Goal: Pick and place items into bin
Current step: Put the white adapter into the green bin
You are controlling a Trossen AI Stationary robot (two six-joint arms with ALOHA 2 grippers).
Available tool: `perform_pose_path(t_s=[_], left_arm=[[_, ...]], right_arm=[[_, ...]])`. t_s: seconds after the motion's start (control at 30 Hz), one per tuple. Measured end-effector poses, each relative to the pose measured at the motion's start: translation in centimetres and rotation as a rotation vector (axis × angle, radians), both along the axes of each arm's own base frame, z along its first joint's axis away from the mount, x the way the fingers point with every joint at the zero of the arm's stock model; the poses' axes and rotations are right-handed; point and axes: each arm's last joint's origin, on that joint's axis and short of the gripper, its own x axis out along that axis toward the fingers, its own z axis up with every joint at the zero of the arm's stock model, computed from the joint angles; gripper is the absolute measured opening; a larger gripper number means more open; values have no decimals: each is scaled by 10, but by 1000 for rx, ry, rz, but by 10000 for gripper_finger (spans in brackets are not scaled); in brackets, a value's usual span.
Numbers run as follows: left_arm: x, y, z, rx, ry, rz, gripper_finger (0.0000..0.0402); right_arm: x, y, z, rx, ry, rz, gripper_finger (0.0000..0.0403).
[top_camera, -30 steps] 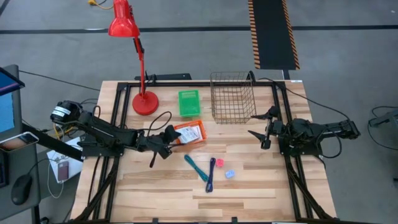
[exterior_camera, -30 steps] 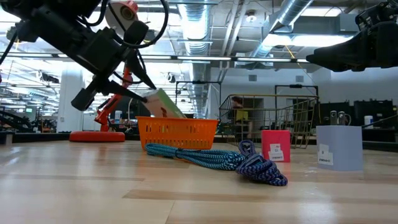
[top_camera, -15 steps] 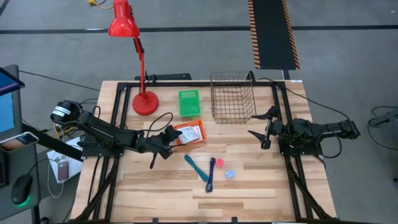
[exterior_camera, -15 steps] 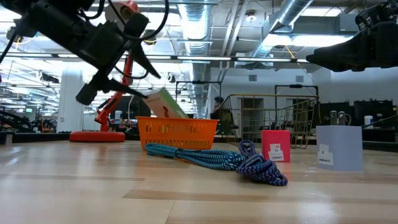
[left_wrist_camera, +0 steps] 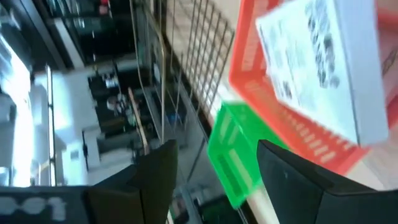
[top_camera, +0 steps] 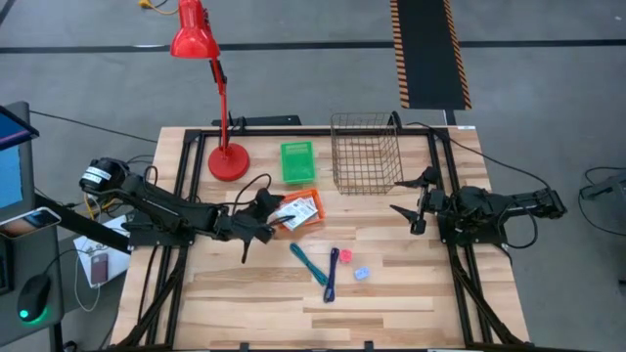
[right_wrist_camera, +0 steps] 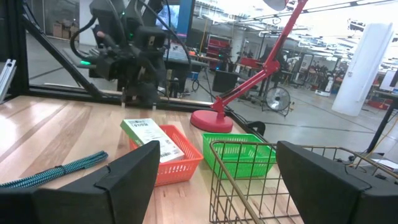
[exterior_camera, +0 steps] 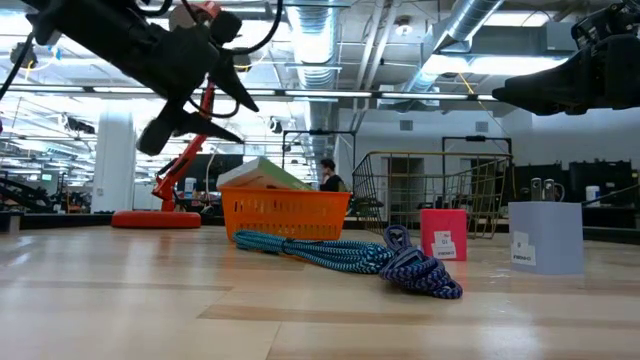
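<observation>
My left gripper [top_camera: 260, 227] hangs open just left of the orange bin [top_camera: 299, 209], above its rim in the low view [exterior_camera: 200, 115]. A white printed packet [left_wrist_camera: 323, 62] lies tilted in that bin, with its upper edge above the rim [exterior_camera: 262, 172]. The teal cord bundle, the blue-purple cord bundle, the pink block [top_camera: 345, 255] and the light-blue block [top_camera: 361, 273] lie on the table nearer the front. My right gripper [top_camera: 412, 194] waits open at the table's right, beside the wire basket [top_camera: 366, 153].
A green bin [top_camera: 297, 161] sits behind the orange one, and the red desk lamp's base [top_camera: 228, 160] is left of it. The wire basket stands at the far right. Bare wood [top_camera: 245, 303] lies toward the near edge.
My left gripper has risen and shifted a little toward the orange bin, opening wider. The white packet, which stood steeply tilted under one fingertip, has tipped down and now lies flatter in the bin.
</observation>
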Motion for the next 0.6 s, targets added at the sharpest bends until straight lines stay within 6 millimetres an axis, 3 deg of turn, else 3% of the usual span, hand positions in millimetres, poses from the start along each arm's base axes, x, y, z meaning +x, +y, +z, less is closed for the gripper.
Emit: perform_pose_path(t_s=[0.17,0.27,0.47,0.6], left_arm=[[-2,-7,7,-59,-146,98,213],[-4,-22,25,-196,-297,66,213],[-17,-51,75,-665,-637,8,213],[-29,-62,91,-953,-695,-88,213]], right_arm=[[0,0,0,0,0,0,317],[0,0,0,0,-1,0,317],[0,0,0,0,0,0,317],[0,0,0,0,0,0,317]])
